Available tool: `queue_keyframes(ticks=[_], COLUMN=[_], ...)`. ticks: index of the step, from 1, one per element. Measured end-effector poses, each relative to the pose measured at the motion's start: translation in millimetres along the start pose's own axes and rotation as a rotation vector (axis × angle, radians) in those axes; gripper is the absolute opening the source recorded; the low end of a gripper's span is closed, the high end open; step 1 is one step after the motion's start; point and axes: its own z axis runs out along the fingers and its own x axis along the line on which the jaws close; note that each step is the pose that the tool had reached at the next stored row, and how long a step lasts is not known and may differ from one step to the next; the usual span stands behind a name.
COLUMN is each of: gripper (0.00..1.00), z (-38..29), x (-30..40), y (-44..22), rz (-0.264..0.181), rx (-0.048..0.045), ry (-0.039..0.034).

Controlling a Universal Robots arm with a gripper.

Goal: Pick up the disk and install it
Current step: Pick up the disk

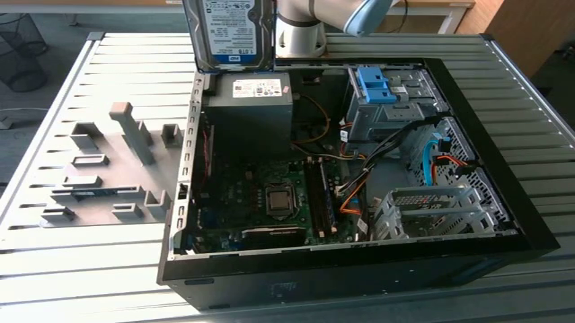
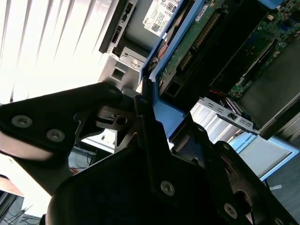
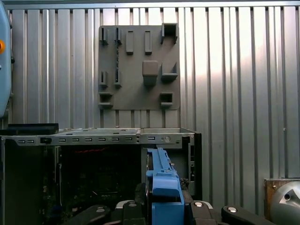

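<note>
The fingers (image 2: 151, 136) clamped the disk (image 1: 229, 33) upright at the exterior view's upper centre, probably to clear the case (image 1: 359, 276) wall.

The disk (image 1: 229, 30) loses its top to the exterior view's upper edge, and so does the arm (image 1: 306, 27) behind it. In the second wrist view the gripper (image 2: 136, 101) covers the disk's near end, so the clamped part is half hidden.

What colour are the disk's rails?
The disk has blue rails; clearest in the first wrist view.
</note>
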Motion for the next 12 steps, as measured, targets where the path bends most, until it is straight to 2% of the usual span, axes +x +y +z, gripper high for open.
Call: queue_keyframes(ticks=[12], gripper=[0.36], z=[-0.1], x=[1.6], y=[-0.2], rz=[0.0], rx=[-0.0001], ry=[0.0001])
